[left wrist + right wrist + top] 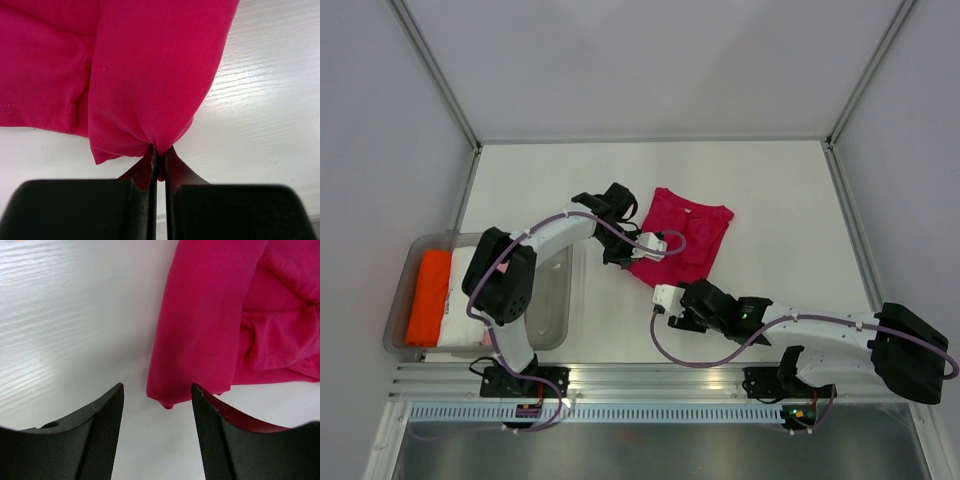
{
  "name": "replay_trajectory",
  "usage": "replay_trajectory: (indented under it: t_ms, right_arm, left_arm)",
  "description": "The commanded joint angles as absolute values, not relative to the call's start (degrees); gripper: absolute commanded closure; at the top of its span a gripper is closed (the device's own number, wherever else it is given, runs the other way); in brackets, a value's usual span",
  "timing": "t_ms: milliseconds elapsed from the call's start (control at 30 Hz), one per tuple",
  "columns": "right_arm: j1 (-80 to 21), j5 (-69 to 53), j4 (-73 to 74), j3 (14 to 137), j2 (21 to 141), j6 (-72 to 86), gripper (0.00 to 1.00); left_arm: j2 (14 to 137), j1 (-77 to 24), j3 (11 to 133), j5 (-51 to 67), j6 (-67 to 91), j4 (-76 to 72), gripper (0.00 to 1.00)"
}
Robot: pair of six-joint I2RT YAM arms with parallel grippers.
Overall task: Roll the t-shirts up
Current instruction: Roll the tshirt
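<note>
Left tool (159, 162) pinches magenta t-shirt (150, 75); tray (555, 292) holds orange t-shirt (428, 297), white t-shirt (458, 300).

One t-shirt (685, 235) on table (770, 200) centre — bin (552, 300) to left, folded t-shirts (430, 295) inside.

Your left arm (555, 228) and right arm (830, 335) are white shells between bulky black joint housings, and a lilac cable (665, 352) trails each. Black bases (525, 385) stand on the rail (640, 380), with small lights glowing on its near side. The right gripper's (156, 390) fingers (102, 435) are black and cross-hatched.
</note>
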State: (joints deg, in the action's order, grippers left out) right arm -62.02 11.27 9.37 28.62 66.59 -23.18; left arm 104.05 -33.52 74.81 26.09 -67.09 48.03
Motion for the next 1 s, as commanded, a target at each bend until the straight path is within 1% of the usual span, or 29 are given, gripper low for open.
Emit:
replay_trajectory:
  t_ms: [0,100,200,267,300,333,367,400,433,500,567,600,667,700,733,800,833,867,967]
  right_arm:
    - [-62.31,18.54,5.19,28.83,68.73,-22.50,0.37]
    - [-62.23,17.58,3.69,28.30,70.83,-22.76,0.36]
    - [-62.23,19.16,2.03,27.16,73.12,-21.54,0.37]
    - [-62.23,19.51,1.76,27.60,74.35,-21.45,0.39]
    - [-62.14,19.42,2.02,27.95,74.88,-21.36,0.42]
    - [-62.14,19.25,2.46,29.08,75.58,-21.36,0.63]
    - [-61.79,19.07,3.94,29.61,77.15,-20.84,0.78]
    - [-61.44,18.90,4.83,30.14,77.95,-20.57,0.92]
    - [-61.00,18.29,6.14,31.54,78.83,-20.31,1.00]
    - [-59.42,15.13,11.32,33.04,78.58,-20.39,1.00]
    - [-58.37,11.44,15.10,34.19,75.51,-20.91,1.00]
    - [-58.10,6.29,15.81,34.10,73.93,-22.31,1.00]
    - [-56.18,0.56,17.22,32.96,68.83,-24.16,1.00]
    - [-55.12,-5.48,18.10,32.70,67.43,-26.26,1.00]
    - [-53.19,-7.54,20.89,32.61,65.85,-27.41,1.00]
    - [-51.43,-11.67,24.07,33.48,65.22,-29.09,1.00]
    - [-50.46,-15.95,25.39,34.44,64.95,-30.05,1.00]
    - [-47.93,-18.17,26.88,34.89,64.95,-30.58,1.00]
    - [-43.00,-21.44,24.71,36.38,66.44,-29.71,1.00]
  left_arm:
    - [104.85,-33.13,77.61,29.09,-65.30,49.66,0.98]
    - [104.85,-33.13,77.78,29.35,-65.04,49.92,0.98]
    - [104.85,-33.05,77.87,29.71,-65.13,50.36,0.98]
    - [104.94,-33.05,77.70,29.88,-65.48,50.80,0.98]
    - [104.94,-33.05,77.61,29.97,-65.57,50.97,0.98]
    - [105.12,-33.05,77.61,30.14,-65.65,51.15,0.98]
    - [105.20,-33.05,77.61,30.49,-65.83,51.41,0.98]
    - [105.21,-33.05,77.69,30.76,-66.44,52.55,0.98]
    - [105.12,-33.05,77.96,31.37,-66.79,53.25,0.98]
    - [104.85,-32.96,78.13,31.55,-68.37,55.36,0.98]
    - [104.50,-32.35,78.84,32.86,-70.65,60.18,0.98]
    - [104.50,-32.00,79.62,33.65,-71.80,62.47,0.98]
    - [104.76,-31.82,80.15,35.68,-75.21,70.03,0.98]
    - [104.77,-31.82,79.98,36.03,-76.45,72.14,0.98]
    - [104.85,-31.73,79.63,36.64,-77.77,75.99,0.98]
    - [105.11,-31.73,78.67,37.18,-79.80,78.21,0.98]
    - [105.38,-31.82,78.84,37.61,-79.80,78.83,0.98]
    - [105.82,-31.64,79.27,37.88,-79.72,80.14,0.98]
    - [108.71,-30.59,82.78,39.20,-78.76,81.03,0.98]
